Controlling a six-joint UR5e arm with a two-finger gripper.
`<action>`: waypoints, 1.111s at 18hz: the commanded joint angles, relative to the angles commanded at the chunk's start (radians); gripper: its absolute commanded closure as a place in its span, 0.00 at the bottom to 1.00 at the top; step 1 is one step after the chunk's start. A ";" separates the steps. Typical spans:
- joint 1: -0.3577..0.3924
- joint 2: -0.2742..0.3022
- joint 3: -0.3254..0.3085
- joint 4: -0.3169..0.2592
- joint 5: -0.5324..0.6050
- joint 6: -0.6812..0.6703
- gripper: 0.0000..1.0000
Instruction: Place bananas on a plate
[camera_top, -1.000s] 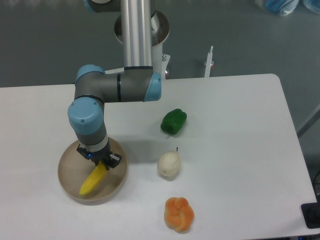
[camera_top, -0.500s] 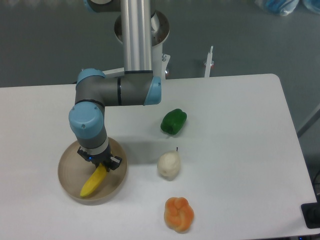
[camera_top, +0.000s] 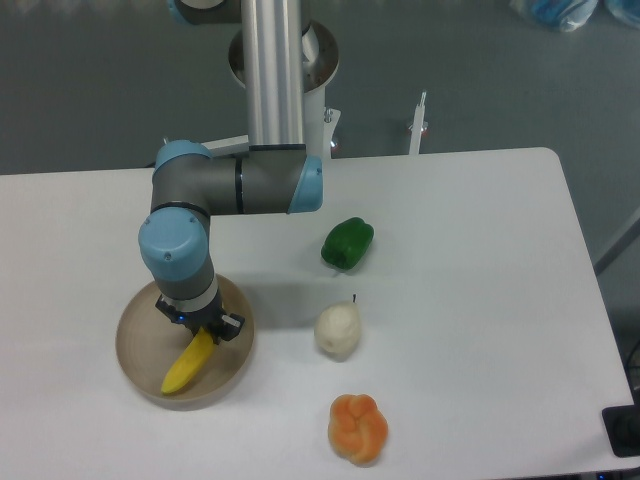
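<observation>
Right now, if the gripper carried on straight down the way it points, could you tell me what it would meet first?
The gripper points down at the banana, whose upper end sits at its fingers, so it would press that first, then the plate beneath. Whether the jaws still clamp the banana is unclear from this view.

Yellow banana (camera_top: 188, 364), tan plate (camera_top: 135, 335), white table (camera_top: 480, 300).
</observation>
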 joint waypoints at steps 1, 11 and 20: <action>0.000 0.002 -0.002 0.000 0.000 0.000 0.56; 0.031 0.081 0.032 -0.006 -0.005 0.003 0.00; 0.185 0.152 0.101 -0.011 0.030 0.064 0.00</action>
